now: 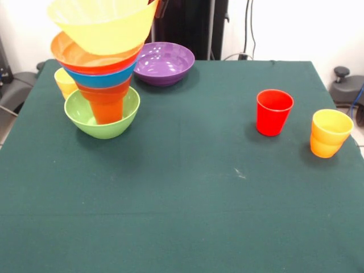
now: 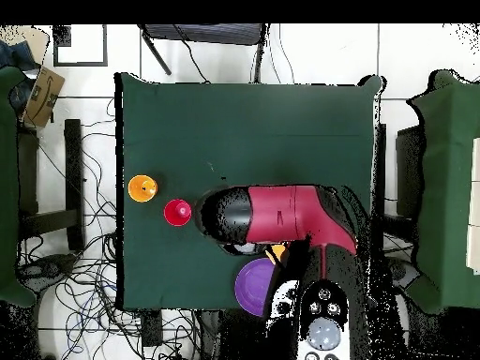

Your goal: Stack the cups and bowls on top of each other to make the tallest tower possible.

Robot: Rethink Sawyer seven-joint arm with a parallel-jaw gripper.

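Note:
The tower [image 1: 102, 68] stands at the table's left in the front view. Its base is a green bowl [image 1: 102, 124]. An orange cup [image 1: 106, 107] stands in it, and above that flare a blue bowl, a red bowl, a wide orange bowl [image 1: 79, 55] and a big yellow bowl [image 1: 102, 25]. A yellow cup [image 1: 63, 81] stands behind the tower. A purple bowl [image 1: 165, 61] sits beside it, also seen in the overhead view [image 2: 249, 287]. A red cup [image 1: 273, 111] and a yellow-orange cup [image 1: 330, 132] stand apart at the right. The arm [image 2: 281, 214] hangs over the tower, and the gripper itself is hidden.
The dark green table [image 1: 199, 199] runs to its edges on all sides. In the overhead view the red cup [image 2: 177, 213] and the yellow-orange cup [image 2: 142, 188] stand near the table's left edge. Cables and stands lie on the floor around the table.

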